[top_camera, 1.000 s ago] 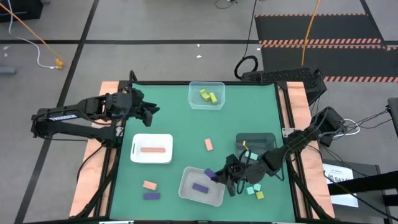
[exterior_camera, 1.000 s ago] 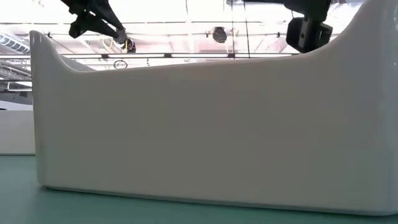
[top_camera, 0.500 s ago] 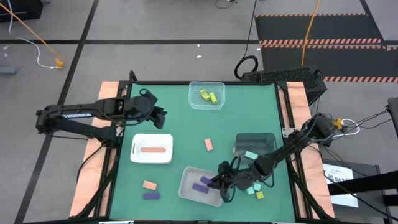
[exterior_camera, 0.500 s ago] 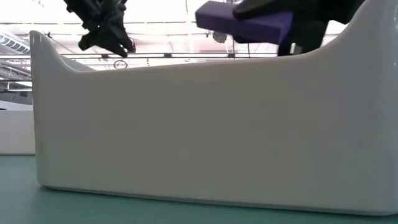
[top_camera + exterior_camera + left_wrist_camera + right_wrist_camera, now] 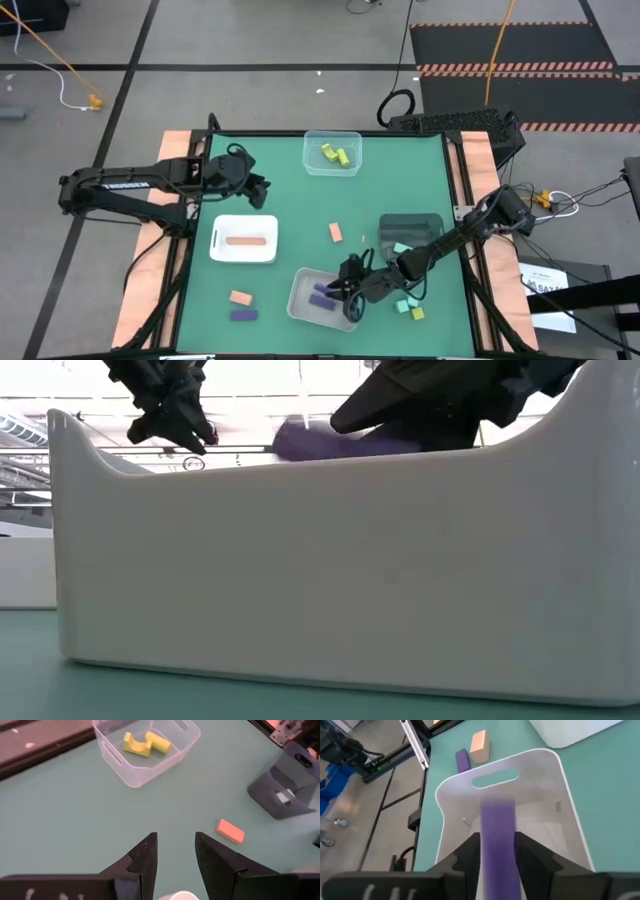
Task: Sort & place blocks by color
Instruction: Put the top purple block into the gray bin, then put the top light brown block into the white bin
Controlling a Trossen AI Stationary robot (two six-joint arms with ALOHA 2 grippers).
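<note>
My right gripper (image 5: 345,287) reaches over the pale tray (image 5: 300,312) near the table's near edge and is opening to let go of a purple bar (image 5: 497,835). Another purple bar (image 5: 320,301) lies in that tray. My left gripper (image 5: 258,188) hangs open above the table between the clear bin holding yellow blocks (image 5: 335,155) and the white tray holding a salmon bar (image 5: 245,240). Loose on the table lie a salmon block (image 5: 336,232), a salmon and purple pair (image 5: 241,306), and teal blocks with a yellow cube (image 5: 408,307). My right gripper is releasing the purple bar from between its two fingers (image 5: 470,852), which come slanting down from the table's right. The bar lies along the fingers, its free end (image 5: 496,807) sticking out ahead over the tray's inside. It is lifted clear; in the low view it (image 5: 320,440) shows just above the tray's rim.
A dark container (image 5: 410,228) with a teal block (image 5: 402,249) stands just behind the right arm. The pale tray's wall (image 5: 300,580) fills the low view. Bare green table lies in the middle and at the far left.
My right gripper has carried the purple bar toward the table's left, from beside the pale tray's right edge to over its inside, and has come lower. My left gripper has moved a little toward the table's right and is still moving, open.
</note>
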